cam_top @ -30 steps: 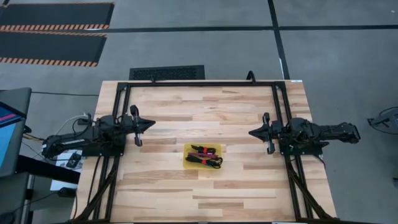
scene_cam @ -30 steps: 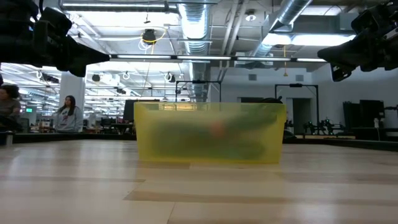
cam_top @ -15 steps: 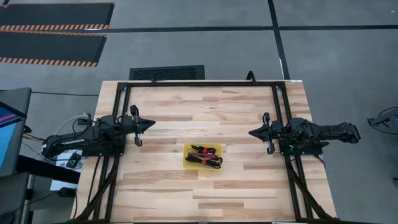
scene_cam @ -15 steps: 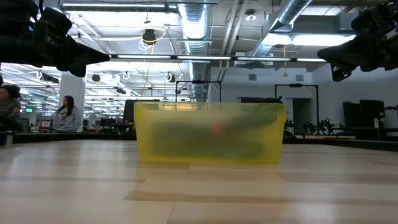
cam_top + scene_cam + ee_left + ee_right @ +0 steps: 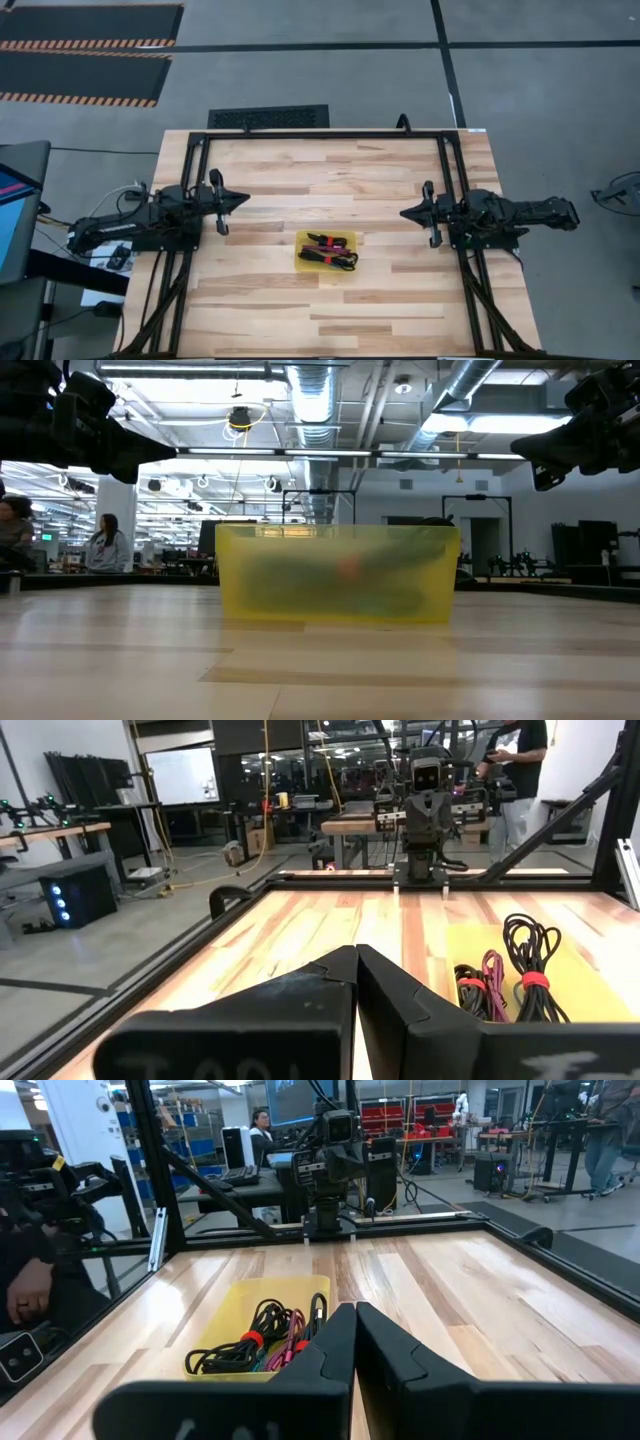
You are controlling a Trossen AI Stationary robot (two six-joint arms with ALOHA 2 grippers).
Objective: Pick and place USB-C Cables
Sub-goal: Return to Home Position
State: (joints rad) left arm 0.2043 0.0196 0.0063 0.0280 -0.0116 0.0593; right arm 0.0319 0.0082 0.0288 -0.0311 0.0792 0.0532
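The USB-C cables (image 5: 331, 252) lie bundled in the flat yellow square tray (image 5: 304, 238) at the table's middle: black ones with red bands (image 5: 530, 980) and a magenta one (image 5: 492, 982) show in the left wrist view. In the right wrist view the cables (image 5: 262, 1338) lie in the near part of the tray. The low view shows the tray's translucent yellow wall (image 5: 337, 573). My left gripper (image 5: 243, 200) hovers shut above the table, left of the tray. My right gripper (image 5: 404, 213) hovers shut on the tray's right. Both are apart from the cables.
A black frame (image 5: 320, 135) runs along the table's far edge and down both sides. Bare wooden tabletop (image 5: 330, 310) surrounds the tray. People sit in the room beyond the table (image 5: 105, 540).
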